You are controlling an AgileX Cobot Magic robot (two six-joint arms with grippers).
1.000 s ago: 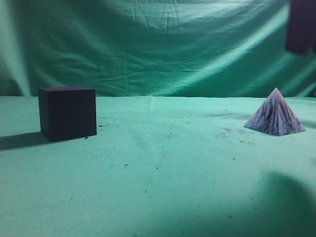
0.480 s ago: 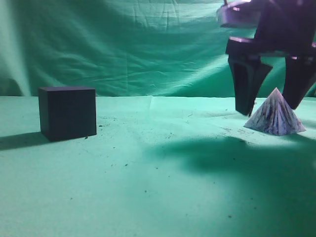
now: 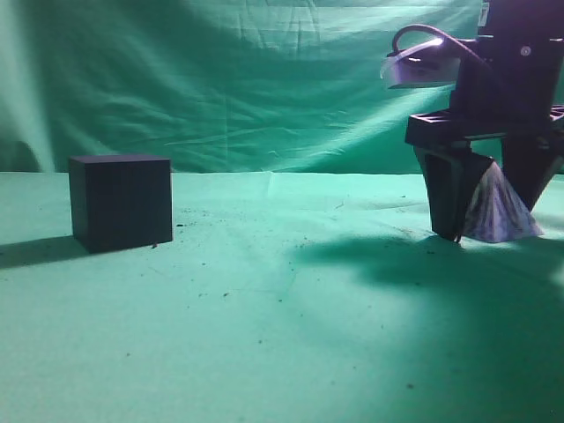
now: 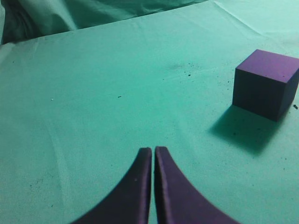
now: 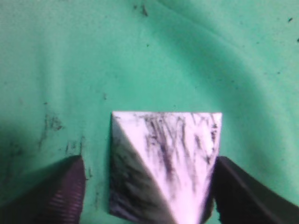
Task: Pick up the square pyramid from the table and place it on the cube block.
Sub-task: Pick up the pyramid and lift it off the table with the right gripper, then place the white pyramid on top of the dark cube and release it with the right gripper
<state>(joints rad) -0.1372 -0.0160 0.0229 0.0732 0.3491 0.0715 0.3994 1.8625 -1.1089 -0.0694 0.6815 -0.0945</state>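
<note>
The square pyramid [image 3: 500, 210], pale lavender with dark streaks, sits on the table [image 3: 282, 308] at the right. My right gripper [image 3: 493, 231] is open and lowered around it, one finger on each side near the cloth. In the right wrist view the pyramid [image 5: 173, 154] lies between the fingers [image 5: 148, 186]; a gap shows on the left side, and the right finger is at its edge. The dark cube block [image 3: 121, 201] stands at the left. It also shows in the left wrist view [image 4: 265, 84], far right of my shut, empty left gripper [image 4: 153, 154].
A wrinkled green cloth backdrop [image 3: 264, 88] hangs behind the table. Small dark specks lie scattered on the cloth between cube and pyramid.
My right arm came in from the top right and dropped down; its open fingers now straddle the pyramid near the cloth. Cube and pyramid have not moved.
</note>
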